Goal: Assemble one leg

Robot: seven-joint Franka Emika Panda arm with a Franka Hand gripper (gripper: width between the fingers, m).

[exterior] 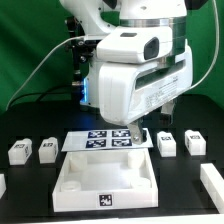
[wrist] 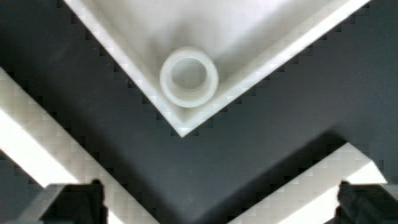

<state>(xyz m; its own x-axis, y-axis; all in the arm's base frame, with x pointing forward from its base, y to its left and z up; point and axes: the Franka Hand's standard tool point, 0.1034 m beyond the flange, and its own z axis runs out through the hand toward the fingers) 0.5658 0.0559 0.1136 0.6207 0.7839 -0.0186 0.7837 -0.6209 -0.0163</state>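
Panda gripper [exterior: 135,130] hangs low over the marker board [exterior: 98,140], at its end toward the exterior view's right, just behind the far edge of the square top [exterior: 70,178]. Pincer apart: in the wrist view both fingers [wrist: 71,205] stand wide, with dark table [exterior: 30,205] and parts of two white bars between them and nothing held. Wrist camera looks down on one corner of the top, with its round socket [wrist: 189,80] plain in the middle of the corner.

Square top lies flat on the table, nearest the exterior camera, walls raised, a tag [exterior: 105,200] on its front wall.

Legs loose on the table, all apart from the gripper. Nearest leg [exterior: 167,143] stands just beside the marker board on the exterior view's right, tag facing the camera. Second leg [exterior: 193,140] is near it, further right. On the exterior view's left, well apart from the gripper: inner left leg [exterior: 47,150] and outer left leg [exterior: 18,152], side by side. White piece [exterior: 212,180] cut off by the right frame edge; cannot tell what it is.
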